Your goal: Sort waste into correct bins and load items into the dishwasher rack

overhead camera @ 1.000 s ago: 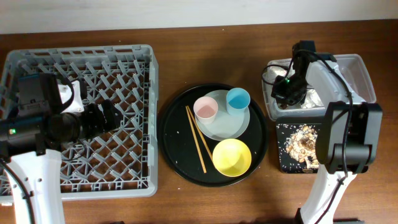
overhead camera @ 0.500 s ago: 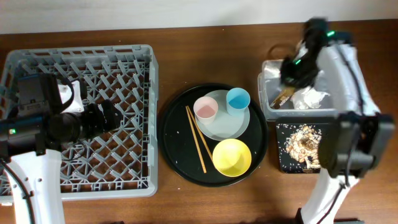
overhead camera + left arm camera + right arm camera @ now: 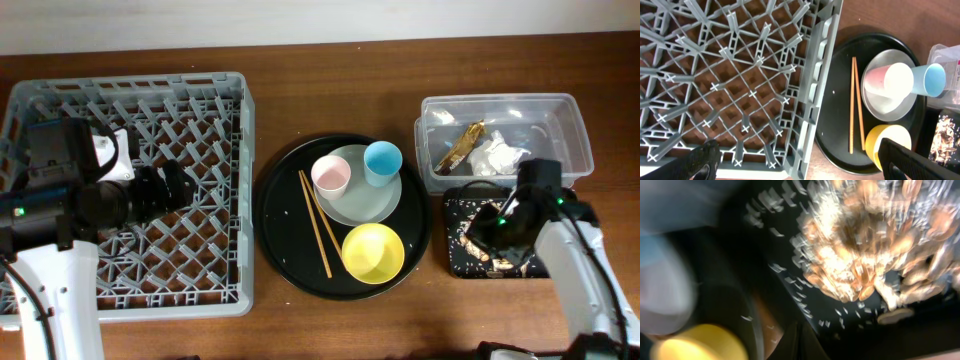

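The grey dishwasher rack [image 3: 150,82] stands at the left with nothing in it. My left gripper [image 3: 170,188] hangs open and empty over the rack's floor; in the left wrist view [image 3: 800,167] its fingers are spread wide. On the round black tray [image 3: 285,250] sit a pink cup [image 3: 331,176], a light-blue cup [image 3: 382,160], the pale plate [image 3: 370,205], a yellow bowl [image 3: 373,252] and chopsticks [image 3: 316,224]. The clear tub [image 3: 500,100] holds the gold wrapper [image 3: 460,147] and white tissue [image 3: 498,156]. My right gripper [image 3: 490,228] is shut and empty, low over the food scraps [image 3: 865,255] in the shallow black tray [image 3: 452,265].
The left wrist view shows the rack's right wall [image 3: 822,75], the chopsticks [image 3: 855,105], the pink cup [image 3: 887,80] and the blue cup [image 3: 932,80]. Bare wooden table lies between the rack and the round tray and along the front edge.
My right arm left the clear tub, where the gold wrapper now lies, and swung toward the front, down over the black tray. The left arm has not moved.
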You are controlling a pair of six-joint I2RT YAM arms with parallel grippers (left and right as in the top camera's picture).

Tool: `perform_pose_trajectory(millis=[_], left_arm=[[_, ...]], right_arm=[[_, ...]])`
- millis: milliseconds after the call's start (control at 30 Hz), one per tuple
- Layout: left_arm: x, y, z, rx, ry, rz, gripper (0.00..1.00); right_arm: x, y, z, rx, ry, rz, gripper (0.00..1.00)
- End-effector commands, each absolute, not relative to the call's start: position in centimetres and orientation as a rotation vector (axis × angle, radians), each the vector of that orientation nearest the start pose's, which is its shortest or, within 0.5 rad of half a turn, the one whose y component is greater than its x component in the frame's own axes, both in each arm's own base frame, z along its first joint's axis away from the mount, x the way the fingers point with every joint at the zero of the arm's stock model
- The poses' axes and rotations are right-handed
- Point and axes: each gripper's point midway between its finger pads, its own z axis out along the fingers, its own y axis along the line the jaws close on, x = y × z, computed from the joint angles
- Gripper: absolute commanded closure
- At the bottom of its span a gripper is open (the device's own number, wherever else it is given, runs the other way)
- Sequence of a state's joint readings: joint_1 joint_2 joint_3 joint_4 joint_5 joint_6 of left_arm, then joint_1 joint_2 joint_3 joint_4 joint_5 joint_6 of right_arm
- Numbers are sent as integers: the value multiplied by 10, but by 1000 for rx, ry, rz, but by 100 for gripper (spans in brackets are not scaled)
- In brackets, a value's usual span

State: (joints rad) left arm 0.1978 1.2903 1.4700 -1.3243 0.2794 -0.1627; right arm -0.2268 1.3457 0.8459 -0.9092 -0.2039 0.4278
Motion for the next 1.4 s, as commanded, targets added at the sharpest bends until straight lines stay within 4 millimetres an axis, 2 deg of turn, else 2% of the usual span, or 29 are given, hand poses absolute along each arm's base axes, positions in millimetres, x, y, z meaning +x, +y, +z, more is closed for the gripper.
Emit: perform_pose_trajectory(millis=[0,100,167,200,267,333,367,467,533,567,600,633,667,700,767,833,900,967,1000,1100,1267,1367], left_arm=[[280,8,256,-409,2645,-368,1],[280,8,256,-409,2645,-368,1],[280,8,256,-409,2645,-368,1],[280,8,256,-409,2645,-368,1],[280,8,256,-409,2645,-368,1],[280,8,256,-409,2645,-368,1],[280,8,256,-409,2645,-368,1],[280,8,256,-409,2645,-368,1],[280,8,256,-409,2645,-368,1],[280,8,256,-409,2645,-368,1],[280,8,256,-409,2645,-368,1],[280,8,256,-409,2645,-368,1],[280,8,256,-409,2645,-368,1],[280,8,256,-409,2645,-368,1],[280,8,256,-409,2645,-368,1],[280,8,256,-409,2645,-368,1],[280,8,256,-409,2645,-368,1],[280,8,256,-409,2645,-368,1],[280,8,256,-409,2645,-368,1],[280,8,256,-409,2645,-368,1],[280,8,256,-409,2645,-368,1],[280,8,256,-409,2645,-368,1]], right_arm=[[238,-14,12,1016,2842,378,96],[245,-12,-1,1002,2823,416,96],[250,2,3,888,2832,528,96],[254,17,6,751,2844,590,96],[252,37,6,615,2888,597,96],[248,48,6,556,2917,602,96],[245,48,4,554,2931,588,96],[240,26,2,590,2971,394,94],[251,7,31,642,2990,276,86],[257,6,54,591,3006,271,84],[261,13,77,494,3027,321,81],[263,21,90,396,3038,355,77],[262,28,95,335,3052,352,69],[259,34,90,282,3071,319,61],[256,41,72,189,3075,240,58],[256,54,51,105,3046,243,63],[257,51,36,99,3019,211,70],[249,50,25,100,3031,206,77],[247,50,23,101,3036,206,86],[246,50,23,96,3041,205,96],[245,50,23,-66,3041,196,96],[242,49,23,-102,3050,193,96]])
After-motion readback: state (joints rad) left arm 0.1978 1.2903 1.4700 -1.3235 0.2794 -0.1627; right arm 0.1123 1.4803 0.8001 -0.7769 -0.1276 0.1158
